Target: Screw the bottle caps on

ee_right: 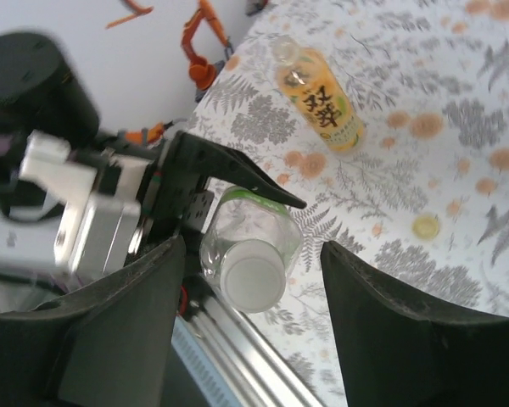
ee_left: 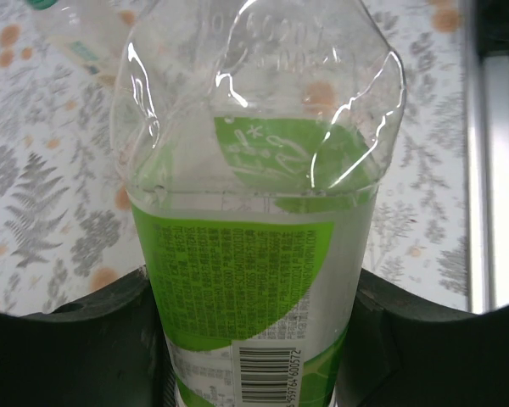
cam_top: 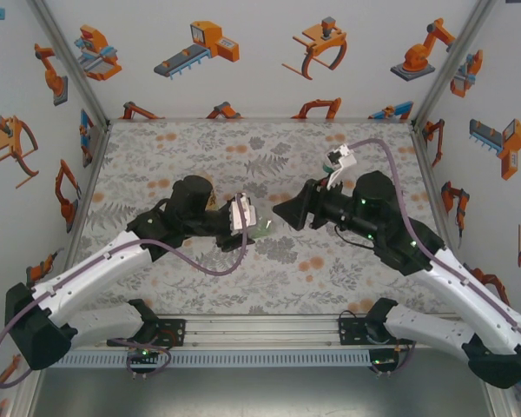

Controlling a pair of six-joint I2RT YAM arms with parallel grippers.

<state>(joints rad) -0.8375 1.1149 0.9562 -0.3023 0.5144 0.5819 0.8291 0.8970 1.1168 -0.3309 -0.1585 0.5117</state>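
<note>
The left fingers (ee_left: 76, 348) clench the clear green-labelled plastic bottle (ee_left: 254, 254) while the right fingers (ee_right: 407, 339) stand released (apart, untouching) short of its round white plastic cap (ee_right: 253, 284).

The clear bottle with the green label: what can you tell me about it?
The clear bottle looks like thin, dented plastic, with a green printed label and a barcode. A white cap sits on its neck. The left gripper clamps its labelled body from both sides. Its capped end points at the right gripper, whose fingers stand apart short of it, not touching.
</note>
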